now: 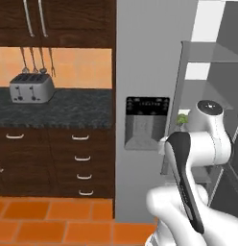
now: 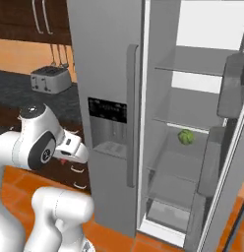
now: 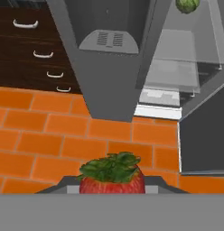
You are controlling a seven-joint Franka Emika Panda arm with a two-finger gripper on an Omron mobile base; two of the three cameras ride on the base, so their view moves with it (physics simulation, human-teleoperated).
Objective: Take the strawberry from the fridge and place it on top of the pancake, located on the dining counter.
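Note:
The strawberry, red with a green leafy cap, sits between my gripper's fingertips at the bottom of the hand view, and the gripper is shut on it. The hand hangs low above the orange floor, in front of the fridge and pulled back from it. The fridge's left door with the black dispenser panel is closed; its right side stands open, showing the shelves. In the right base view a small red spot shows under my hand. The pancake and the dining counter are out of view.
A green leafy ball lies on a middle fridge shelf. The opened fridge door juts out at the right. To the left, a toaster stands on a black speckled worktop over dark wood drawers. Orange tiles cover the floor.

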